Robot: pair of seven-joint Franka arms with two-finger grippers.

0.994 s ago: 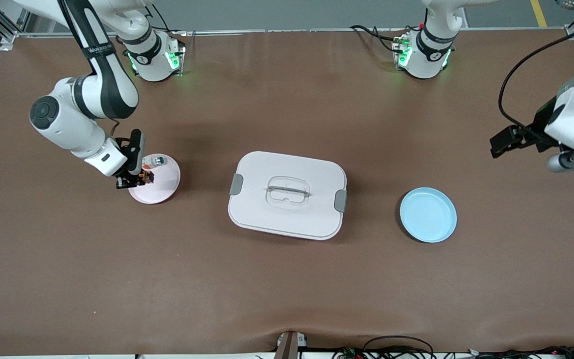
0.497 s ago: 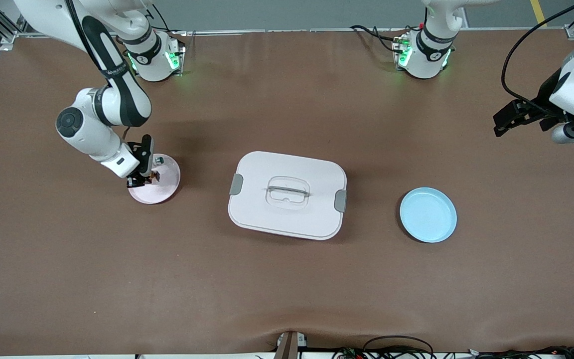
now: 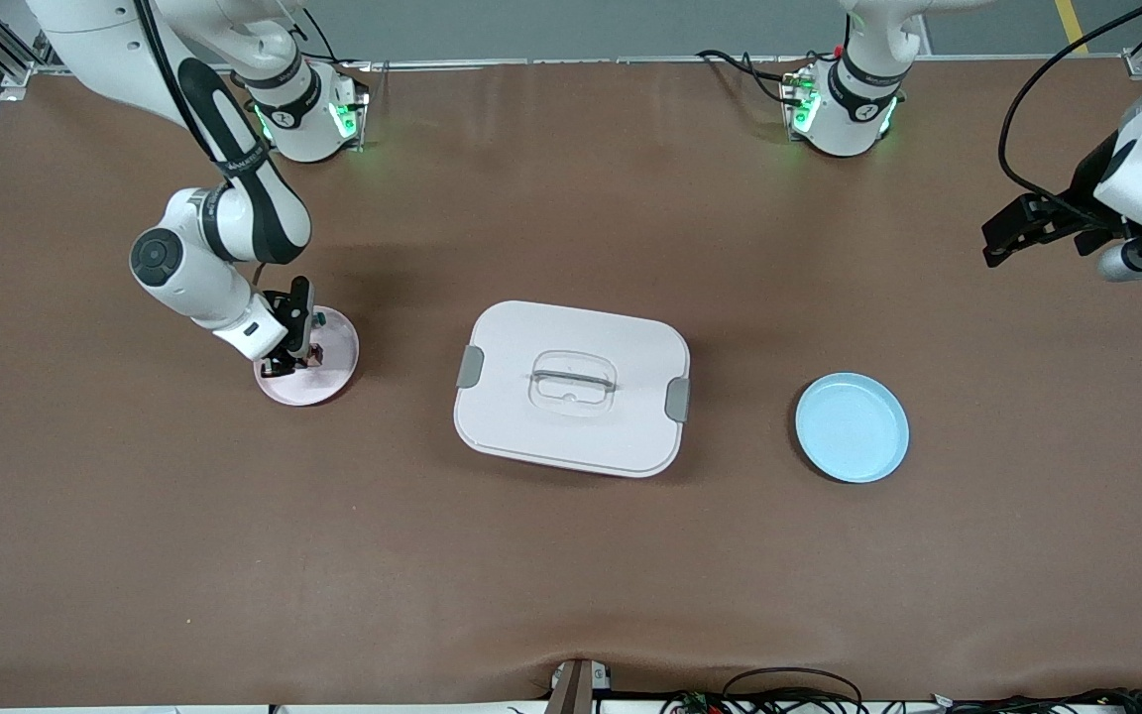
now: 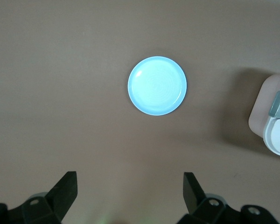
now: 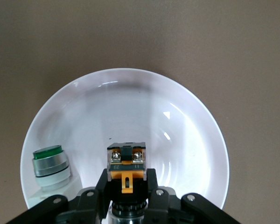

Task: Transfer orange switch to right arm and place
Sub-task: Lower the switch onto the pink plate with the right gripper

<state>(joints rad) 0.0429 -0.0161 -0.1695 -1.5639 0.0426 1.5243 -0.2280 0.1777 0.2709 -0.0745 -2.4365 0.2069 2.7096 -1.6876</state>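
Your right gripper clenched the orange switch over the pink plate, unreleased, while the left gripper waited open.

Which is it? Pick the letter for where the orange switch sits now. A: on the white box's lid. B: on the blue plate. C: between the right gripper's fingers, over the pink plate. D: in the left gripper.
C: the right gripper is shut on the orange switch over the pink plate.
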